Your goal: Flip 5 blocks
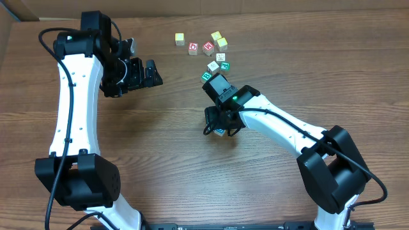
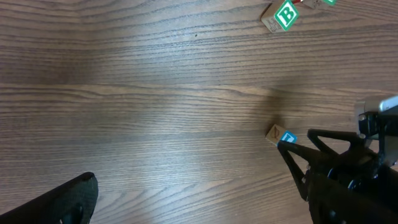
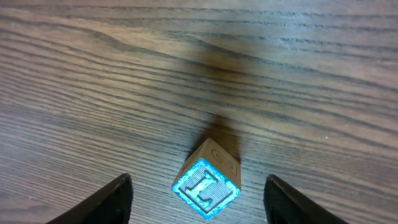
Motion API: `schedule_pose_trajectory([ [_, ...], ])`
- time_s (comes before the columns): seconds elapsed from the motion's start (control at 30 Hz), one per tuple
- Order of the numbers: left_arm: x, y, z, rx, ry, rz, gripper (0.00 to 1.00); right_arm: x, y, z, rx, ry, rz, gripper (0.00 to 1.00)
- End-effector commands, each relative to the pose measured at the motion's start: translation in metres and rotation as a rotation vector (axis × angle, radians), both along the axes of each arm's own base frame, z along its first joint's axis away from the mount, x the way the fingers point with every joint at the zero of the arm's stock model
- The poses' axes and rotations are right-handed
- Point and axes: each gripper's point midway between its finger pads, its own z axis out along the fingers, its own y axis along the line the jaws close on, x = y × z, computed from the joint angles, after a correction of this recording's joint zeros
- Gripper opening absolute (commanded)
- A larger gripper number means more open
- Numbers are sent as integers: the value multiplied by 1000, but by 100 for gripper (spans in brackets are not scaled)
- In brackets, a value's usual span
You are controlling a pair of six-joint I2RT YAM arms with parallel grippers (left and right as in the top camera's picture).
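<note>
woodgrain runs side to side across the brown tabletop (image 1: 160, 134), with darker streaks and a soft sheen in the wrist views; past its far left corner a paler tan strip (image 1: 7, 25) shows, and nothing more of the room can be made out. the right gripper (image 1: 218, 126) hangs low over the middle of the table, its two dark fingers (image 3: 112, 200) spread to either side of a blue-lettered block (image 3: 206, 186). bare wood shows on both sides, so nothing is pinched. that block rests on the table turned cornerwise to the fingers, blue face up and plain wooden sides showing. in the left wrist view one finger tip lies just beside it. the left gripper (image 1: 152, 73) is held above the table's left half, well apart from every cube, its fingers standing wide with nothing between them. toward the far edge lies a loose cluster. a green b block (image 2: 286, 14) is nearest the right arm, then a teal-faced block (image 1: 224, 66) and two white-faced blocks (image 1: 213, 65) close together. beyond them are two red-faced cubes (image 1: 193, 48) and three plain yellow cubes (image 1: 179, 39).
</note>
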Motion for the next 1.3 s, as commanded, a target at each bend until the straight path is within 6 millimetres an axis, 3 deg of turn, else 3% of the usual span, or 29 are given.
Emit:
schedule_pose_trajectory([
  [0.0,4,-1,2,7,-14,-17,100,1,-1,4,-3,-18,16,65],
  [0.23,4,-1,2,7,-13,-16,100,-1,-4,2,28,43,-236,67],
  [0.43,4,-1,2,7,-13,-16,100,0,-6,0,42,51,-350,67],
  [1.0,4,-1,2,7,-13,-16,100,6,-5,0,64,41,-438,67],
  [1.27,5,-1,2,7,-14,-16,100,-1,-13,-21,58,54,-500,67],
])
